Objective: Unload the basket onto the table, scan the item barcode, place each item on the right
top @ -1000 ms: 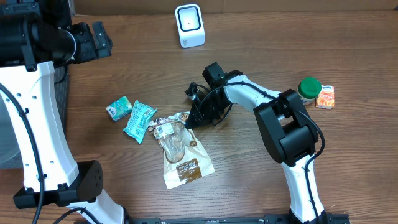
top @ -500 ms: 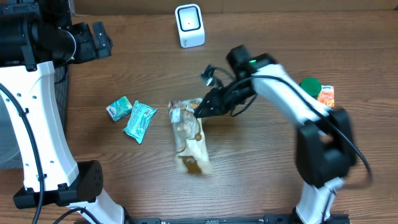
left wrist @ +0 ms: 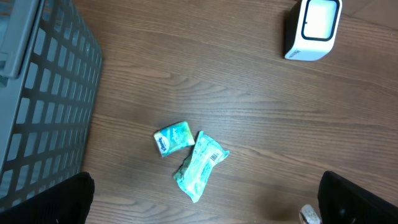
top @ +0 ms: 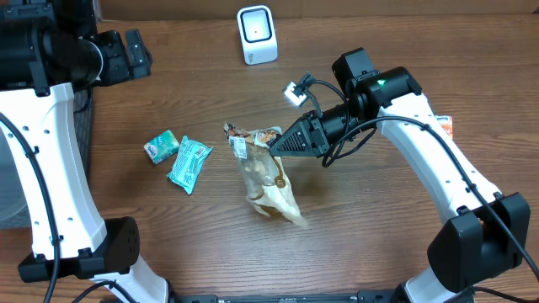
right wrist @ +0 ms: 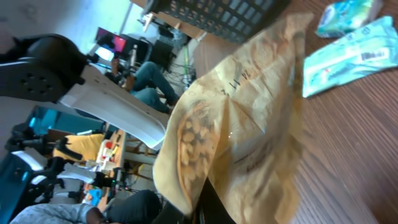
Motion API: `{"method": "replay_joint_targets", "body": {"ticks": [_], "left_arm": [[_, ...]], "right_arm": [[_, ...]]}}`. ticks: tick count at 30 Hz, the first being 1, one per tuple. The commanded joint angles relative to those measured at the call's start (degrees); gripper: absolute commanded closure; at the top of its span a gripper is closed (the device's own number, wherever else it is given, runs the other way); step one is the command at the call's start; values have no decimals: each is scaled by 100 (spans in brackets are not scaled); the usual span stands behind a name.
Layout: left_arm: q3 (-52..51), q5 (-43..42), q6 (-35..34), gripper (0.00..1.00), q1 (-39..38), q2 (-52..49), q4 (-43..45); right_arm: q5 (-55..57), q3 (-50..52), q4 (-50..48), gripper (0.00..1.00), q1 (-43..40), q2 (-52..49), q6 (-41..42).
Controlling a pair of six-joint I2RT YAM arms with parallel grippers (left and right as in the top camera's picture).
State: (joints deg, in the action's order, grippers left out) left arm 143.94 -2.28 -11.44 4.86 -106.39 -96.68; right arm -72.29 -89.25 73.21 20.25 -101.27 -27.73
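Right now the carrying step is in hand: the right arm (top: 421, 143) has its jaws clenched on the top edge of the tan, crinkly snack pouch with a clear window (top: 268, 177), and the pouch hangs from that grip with its lower end drooping toward the brown wooden table (top: 379, 244); whether that end touches the wood I cannot tell. The pouch sits well short of the white box-shaped barcode scanner (top: 257, 34), on the robot's side of it and roughly in line with it. A small white label (top: 240, 149) shows near the gripped end, on the pouch's scanner-left corner, though it is too small to say whether it carries the barcode. From the right wrist the pouch (right wrist: 242, 143) fills the view, nuts showing through the film, and the scanner is not in sight. The left arm (top: 50, 126) waits far off to the scanner's left with its jaws released and nothing between them; its wrist camera looks down on the scanner (left wrist: 313, 28), two teal snack packets (left wrist: 189, 155) lying together in front of the scanner and to its left, and a dark mesh basket (left wrist: 37, 93) further left. To my eye the scan itself is not yet done. The next move carries the pouch to the right, no closer to the scanner, and soon lets it go.
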Motion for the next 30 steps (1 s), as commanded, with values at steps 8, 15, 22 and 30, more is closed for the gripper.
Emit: {"method": "replay_joint_targets", "body": {"ticks": [8, 15, 22, 30], "left_arm": [[55, 37, 96, 0, -37, -20, -11], [55, 37, 96, 0, -37, -20, -11], [55, 37, 96, 0, -37, -20, -11], [55, 37, 96, 0, -37, -20, -11]], "right_arm": [[-1379, -39, 125, 96, -597, 39, -402], [-463, -37, 286, 96, -608, 13, -358], [1410, -31, 125, 96, -361, -251, 951], [4444, -20, -354, 96, 205, -354, 2940]]}}
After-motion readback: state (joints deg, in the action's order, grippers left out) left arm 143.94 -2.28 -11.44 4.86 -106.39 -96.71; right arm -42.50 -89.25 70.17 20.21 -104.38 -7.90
